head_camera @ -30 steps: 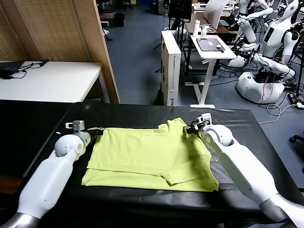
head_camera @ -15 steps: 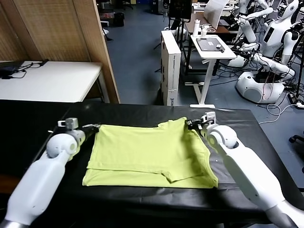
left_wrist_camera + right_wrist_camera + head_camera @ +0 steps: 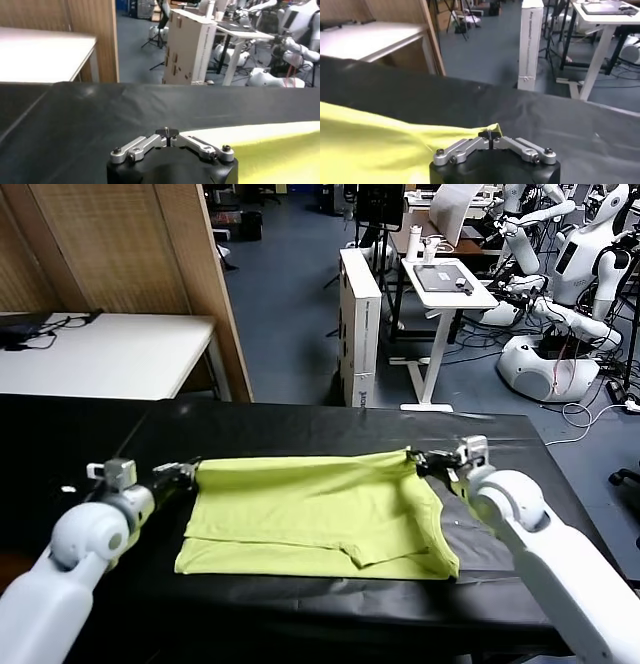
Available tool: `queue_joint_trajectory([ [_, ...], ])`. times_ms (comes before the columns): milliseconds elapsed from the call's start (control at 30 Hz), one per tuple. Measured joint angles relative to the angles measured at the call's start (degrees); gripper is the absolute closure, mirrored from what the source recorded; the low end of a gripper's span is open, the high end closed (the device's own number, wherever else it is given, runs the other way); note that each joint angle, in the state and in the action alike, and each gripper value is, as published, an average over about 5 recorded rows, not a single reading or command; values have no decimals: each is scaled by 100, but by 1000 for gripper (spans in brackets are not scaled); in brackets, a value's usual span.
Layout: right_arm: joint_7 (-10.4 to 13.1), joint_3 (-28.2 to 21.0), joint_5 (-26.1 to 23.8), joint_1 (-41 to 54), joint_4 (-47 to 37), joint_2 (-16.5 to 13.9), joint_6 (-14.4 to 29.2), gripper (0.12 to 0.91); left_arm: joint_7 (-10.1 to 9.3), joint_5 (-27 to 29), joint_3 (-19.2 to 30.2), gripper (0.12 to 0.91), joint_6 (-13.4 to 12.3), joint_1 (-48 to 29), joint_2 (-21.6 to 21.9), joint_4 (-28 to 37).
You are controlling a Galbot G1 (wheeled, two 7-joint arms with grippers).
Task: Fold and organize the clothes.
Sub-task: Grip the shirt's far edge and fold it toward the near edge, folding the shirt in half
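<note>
The lime yellow-green T-shirt (image 3: pixel 310 509) lies on the black table (image 3: pixel 300 429), its far edge lifted and stretched taut between my two grippers. My left gripper (image 3: pixel 189 469) is shut on the shirt's far left corner; the shirt (image 3: pixel 280 150) shows beside that gripper (image 3: pixel 168 134) in the left wrist view. My right gripper (image 3: pixel 413 456) is shut on the far right corner, and the cloth (image 3: pixel 395 145) shows to the left of that gripper (image 3: pixel 490 136) in the right wrist view. The near half of the shirt lies flat, with a folded sleeve near the front. No white print shows.
A white table (image 3: pixel 100 354) stands at the far left in front of a wooden partition (image 3: pixel 190 274). Beyond the black table are a cardboard box (image 3: pixel 360 324), a white stand (image 3: pixel 445 294) and other white robots (image 3: pixel 560 304) on the blue floor.
Both grippers have pulled outward and toward me, raising the shirt's far edge. The rumpled collar area at the far right has been drawn out into a straight, taut edge.
</note>
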Motion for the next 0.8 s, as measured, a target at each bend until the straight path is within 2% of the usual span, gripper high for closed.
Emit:
queue_joint_trajectory([
  [300, 79, -30, -32, -583, 302, -233, -179, 885, -5, 187, -384, 883, 118, 946, -135, -388],
  [700, 72, 8, 18, -729, 460, -283, -193, 885, -17, 328, -630, 883, 151, 1473, -394, -493],
  [800, 78, 98, 53, -797, 554, -329, -193, 850, -17, 381, -657, 883, 164, 1541, -444, -538],
])
